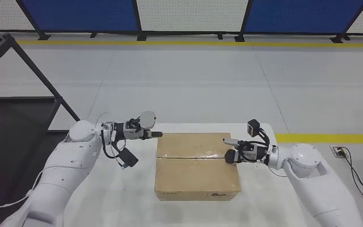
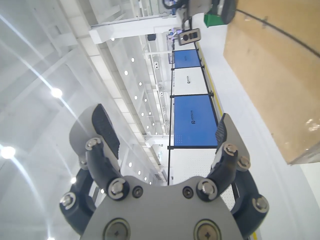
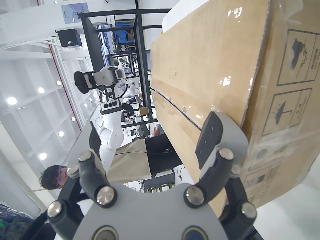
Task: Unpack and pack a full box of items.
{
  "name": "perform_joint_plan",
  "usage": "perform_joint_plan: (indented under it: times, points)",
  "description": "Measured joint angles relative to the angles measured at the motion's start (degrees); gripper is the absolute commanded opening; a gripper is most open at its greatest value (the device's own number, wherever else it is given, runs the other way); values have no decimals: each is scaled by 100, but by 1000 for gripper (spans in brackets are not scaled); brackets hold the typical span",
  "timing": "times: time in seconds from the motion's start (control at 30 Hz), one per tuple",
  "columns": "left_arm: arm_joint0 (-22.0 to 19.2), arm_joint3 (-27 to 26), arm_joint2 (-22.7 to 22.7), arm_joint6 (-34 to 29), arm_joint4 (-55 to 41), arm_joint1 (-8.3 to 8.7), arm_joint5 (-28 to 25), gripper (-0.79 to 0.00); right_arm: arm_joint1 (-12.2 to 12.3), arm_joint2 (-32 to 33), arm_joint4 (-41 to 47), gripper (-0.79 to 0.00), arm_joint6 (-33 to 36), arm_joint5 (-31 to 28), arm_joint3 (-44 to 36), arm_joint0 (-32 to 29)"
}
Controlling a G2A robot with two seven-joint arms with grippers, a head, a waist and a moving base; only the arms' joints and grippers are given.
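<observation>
A closed cardboard box (image 1: pixel 195 170) sits in the middle of the white table (image 1: pixel 130 193), its top flaps meeting in a taped seam. My left gripper (image 1: pixel 154 134) hangs open just off the box's back left corner, with nothing between its fingers (image 2: pixel 105 131). In the left wrist view the box (image 2: pixel 272 76) lies to one side of the left gripper (image 2: pixel 163 128). My right gripper (image 1: pixel 229 150) is open at the box's right edge, level with the seam. One of its fingers (image 3: pixel 210 136) lies over the box top (image 3: pixel 212 76) beside the seam; the right gripper (image 3: pixel 152 138) holds nothing.
A black metal rack (image 1: pixel 34 113) stands left of the table. Blue and white barrier panels (image 1: pixel 79 14) line the far side of the floor. Bare tabletop shows to the left and in front of the box.
</observation>
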Motion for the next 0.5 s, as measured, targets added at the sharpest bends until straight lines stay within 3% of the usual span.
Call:
perform_joint_plan:
  times: [0.23, 0.5]
  points:
    - [442, -319, -790, 284, -1127, 196, -281, 0, -18, -29, -5, 0, 48, -36, 64, 45]
    - [893, -686, -1216, 280, -1884, 359, -278, 0, -27, -40, -46, 0, 66, -37, 84, 66]
